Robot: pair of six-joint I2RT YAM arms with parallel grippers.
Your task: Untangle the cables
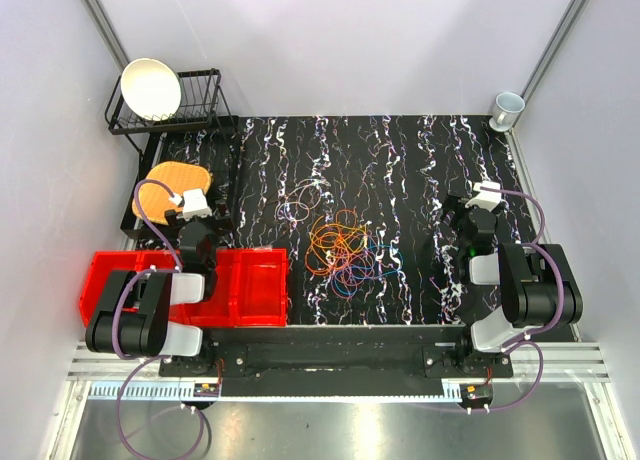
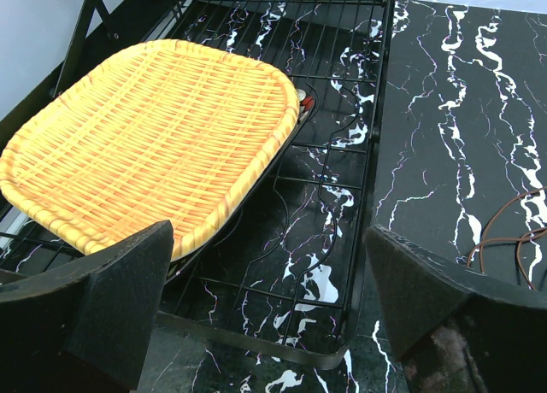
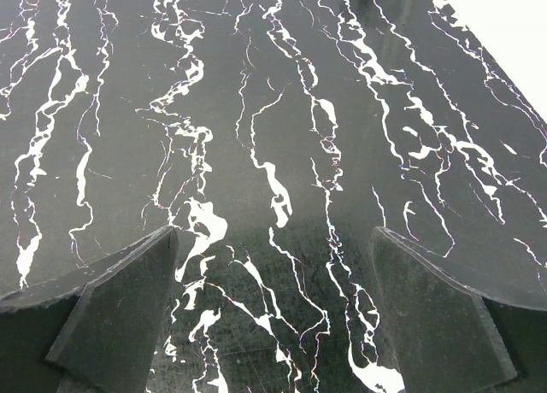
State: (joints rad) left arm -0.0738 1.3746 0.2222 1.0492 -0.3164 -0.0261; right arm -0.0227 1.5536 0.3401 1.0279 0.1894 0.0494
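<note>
**Cables (image 1: 340, 248) tangled at mat centre; both claws open, empty**

1. Task item. I see the cables in one loose heap near the middle of the mat (image 1: 400, 160), between the two arms. Orange loops dominate; yellow, blue and purple strands cross through them. A paler loop lies just up and left of the heap; I cannot tell whether it is hooked into the rest. No claw touches any strand.

2. Left claw (image 2: 267, 239). Its jaws stand wide apart and hold nothing. In the top view it sits left of the heap, at the mat's left edge. Its wrist view looks down on a woven tray (image 2: 154, 145) resting on a black wire rack (image 2: 342, 196). A short arc of orange-brown cable shows at the right edge of that view, apart from the right finger.

3. Right claw (image 3: 273, 232). Its jaws are also spread fully and grip nothing. It sits over the right part of the mat, well apart from the heap. Its wrist view shows only bare mat between the fingers.

4. Surroundings. Red bins (image 1: 250, 285) stand at the near left, beside the left arm. A white bowl (image 1: 150, 88) leans in a dish rack (image 1: 205, 105) at the far left. A cup (image 1: 507, 108) stands at the far right corner.
</note>
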